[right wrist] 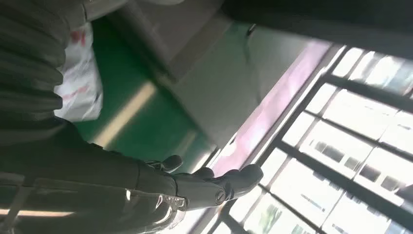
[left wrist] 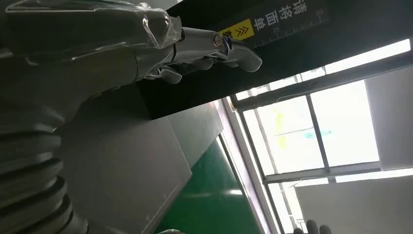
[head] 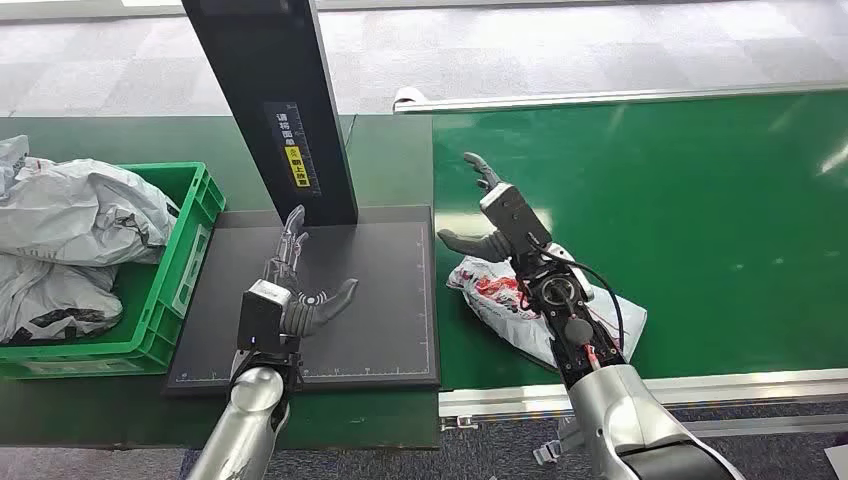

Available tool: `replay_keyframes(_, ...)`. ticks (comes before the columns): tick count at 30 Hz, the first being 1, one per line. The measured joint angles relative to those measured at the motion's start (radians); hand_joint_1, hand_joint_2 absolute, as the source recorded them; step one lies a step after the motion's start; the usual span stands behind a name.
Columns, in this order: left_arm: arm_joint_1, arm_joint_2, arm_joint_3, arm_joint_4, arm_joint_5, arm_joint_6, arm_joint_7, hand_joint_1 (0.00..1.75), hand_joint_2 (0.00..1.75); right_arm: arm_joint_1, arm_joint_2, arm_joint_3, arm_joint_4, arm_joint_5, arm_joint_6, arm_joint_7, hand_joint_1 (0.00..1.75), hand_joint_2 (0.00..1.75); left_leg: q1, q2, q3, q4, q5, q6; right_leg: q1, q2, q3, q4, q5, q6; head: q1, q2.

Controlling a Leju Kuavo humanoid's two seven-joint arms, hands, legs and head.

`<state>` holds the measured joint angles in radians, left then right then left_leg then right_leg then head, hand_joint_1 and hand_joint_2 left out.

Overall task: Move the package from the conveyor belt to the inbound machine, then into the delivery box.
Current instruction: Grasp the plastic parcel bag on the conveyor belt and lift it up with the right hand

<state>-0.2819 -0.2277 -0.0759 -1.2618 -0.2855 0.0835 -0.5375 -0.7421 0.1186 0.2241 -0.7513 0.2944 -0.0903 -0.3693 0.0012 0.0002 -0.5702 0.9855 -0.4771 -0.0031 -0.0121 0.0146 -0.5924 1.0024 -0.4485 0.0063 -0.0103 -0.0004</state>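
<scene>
A white package with red print [head: 505, 300] lies on the green conveyor belt [head: 700, 220], close to its left edge and partly under my right forearm. My right hand [head: 490, 215] hovers above it with fingers spread, holding nothing; its fingers [right wrist: 214, 187] also show in the right wrist view, with the package [right wrist: 80, 78] behind them. My left hand [head: 295, 285] is open over the black inbound machine plate [head: 385, 300], near the foot of its dark post [head: 275, 100]. In the left wrist view the fingers [left wrist: 214, 46] reach toward the post's yellow label [left wrist: 238, 30].
A green crate [head: 165, 290] at the left holds several grey bagged parcels [head: 80, 215]. The conveyor's metal rail [head: 640, 385] runs along the near edge. Grey floor lies beyond the belt.
</scene>
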Motion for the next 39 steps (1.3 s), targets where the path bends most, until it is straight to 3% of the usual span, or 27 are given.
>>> replay_keyframes(4, 0.011, 0.0, 0.0, -0.013, -0.01, -0.004, 0.01, 0.0, 1.75, 0.009, -0.01, 0.003, -0.018, 0.097, -0.045, 0.053, 0.0, 1.75, 0.0, 0.0, 0.0, 0.0, 0.0, 0.0, 0.0, 0.0, 0.0, 0.0, 0.0, 0.0, 0.0, 0.0)
replay_keyframes(10, 0.018, -0.001, 0.0, -0.03, -0.036, -0.021, 0.03, 0.0, 1.75, 0.029, -0.035, 0.019, -0.026, 0.343, -0.004, 0.24, 0.0, 1.75, 0.0, 0.0, 0.0, 0.0, 0.0, 0.0, 0.0, 0.0, 0.0, 0.0, 0.0, 0.0, 0.0, 0.0)
replay_keyframes(15, 0.017, -0.002, 0.0, -0.031, -0.043, -0.026, 0.035, 0.0, 1.75, 0.044, -0.045, 0.022, -0.021, 0.445, 0.019, 0.289, 0.0, 1.75, 0.0, 0.0, 0.0, 0.0, 0.0, 0.0, 0.0, 0.0, 0.0, 0.0, 0.0, 0.0, 0.0, 0.0)
replay_keyframes(24, -0.001, -0.007, -0.005, -0.031, -0.044, -0.019, 0.059, 0.0, 1.75, 0.038, -0.051, 0.025, 0.039, 0.517, 0.218, 0.275, 0.0, 1.75, 0.0, 0.0, 0.0, 0.0, 0.0, 0.0, 0.0, 0.0, 0.0, 0.0, 0.0, 0.0, 0.0, 0.0)
replay_keyframes(31, -0.015, -0.007, -0.012, -0.027, -0.039, -0.01, 0.078, 0.0, 1.75, 0.009, -0.051, 0.037, 0.128, 0.564, 0.264, 0.336, 0.0, 1.75, 0.0, 0.0, 0.0, 0.0, 0.0, 0.0, 0.0, 0.0, 0.0, 0.0, 0.0, 0.0, 0.0, 0.0)
replay_keyframes(39, -0.019, -0.007, -0.019, -0.022, -0.038, -0.009, 0.081, 0.0, 1.75, -0.004, -0.051, 0.046, 0.178, 0.568, 0.267, 0.344, 0.0, 1.75, 0.0, 0.0, 0.0, 0.0, 0.0, 0.0, 0.0, 0.0, 0.0, 0.0, 0.0, 0.0, 0.0, 0.0)
